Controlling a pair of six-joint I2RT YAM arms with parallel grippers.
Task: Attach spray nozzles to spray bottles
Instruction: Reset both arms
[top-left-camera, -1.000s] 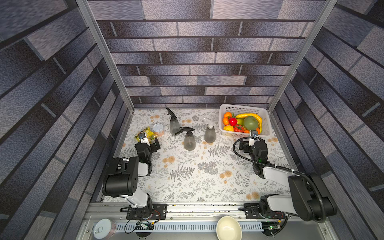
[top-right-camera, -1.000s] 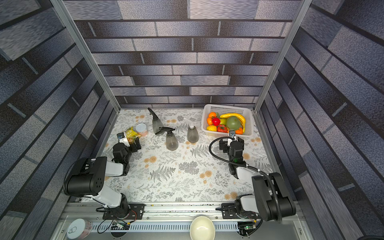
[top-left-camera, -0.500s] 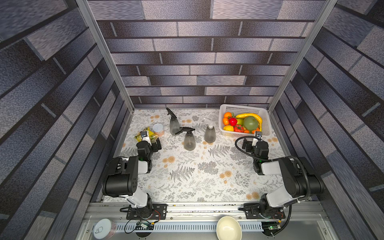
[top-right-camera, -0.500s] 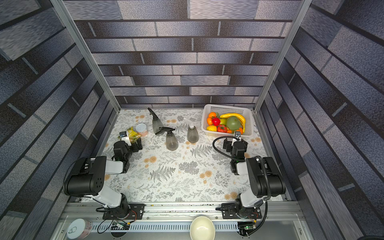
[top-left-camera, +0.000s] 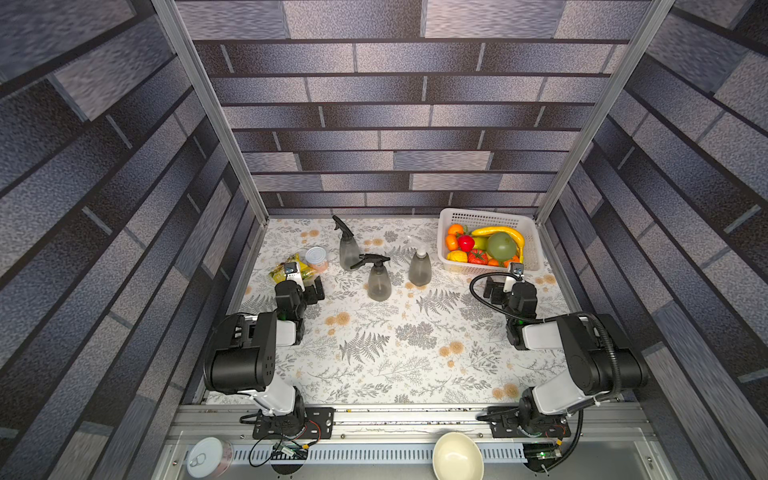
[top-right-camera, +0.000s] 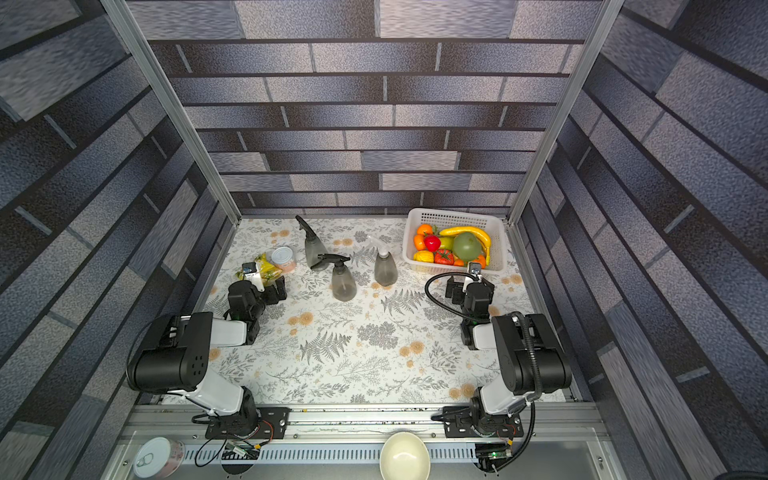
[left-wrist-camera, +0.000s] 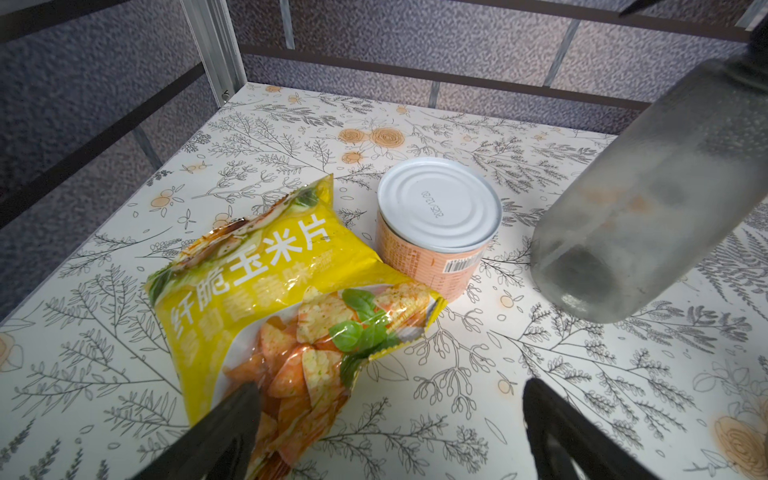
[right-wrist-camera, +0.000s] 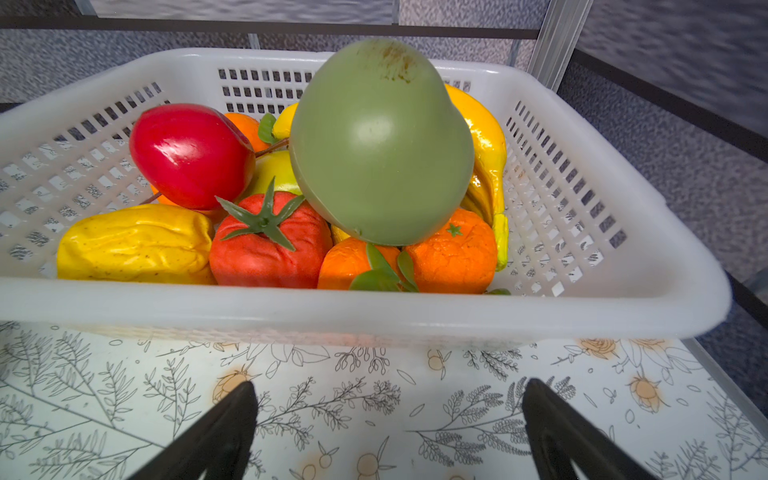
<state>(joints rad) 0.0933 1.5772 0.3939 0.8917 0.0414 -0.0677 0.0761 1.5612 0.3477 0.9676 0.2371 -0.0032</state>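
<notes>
Three smoky grey spray bottles stand at the back middle in both top views: one at the back (top-left-camera: 348, 254), one in front (top-left-camera: 379, 286), one to the right (top-left-camera: 419, 271). Black spray nozzles (top-left-camera: 341, 226) (top-left-camera: 370, 262) sit on the first two, and a translucent white nozzle (top-left-camera: 419, 246) sits on the third. My left gripper (top-left-camera: 306, 287) is open and empty, left of the bottles. The left wrist view shows its fingers (left-wrist-camera: 232, 419) apart and a bottle (left-wrist-camera: 648, 199) standing beyond them. My right gripper (top-left-camera: 503, 287) is open and empty in front of the basket, fingers (right-wrist-camera: 552, 419) spread.
A white basket (top-left-camera: 449, 266) of toy fruit stands at the back right, close ahead of the right gripper (right-wrist-camera: 386, 403). A yellow snack bag (left-wrist-camera: 270, 291) and a silver-lidded can (left-wrist-camera: 438, 212) lie just ahead of the left gripper (left-wrist-camera: 388, 399). A bowl (top-left-camera: 457, 459) and another can (top-left-camera: 205, 457) sit on the front rail.
The right arm's elbow has pulled in away from the front right while its gripper stayed near the basket. The left arm has barely moved. Both grippers stay open.
</notes>
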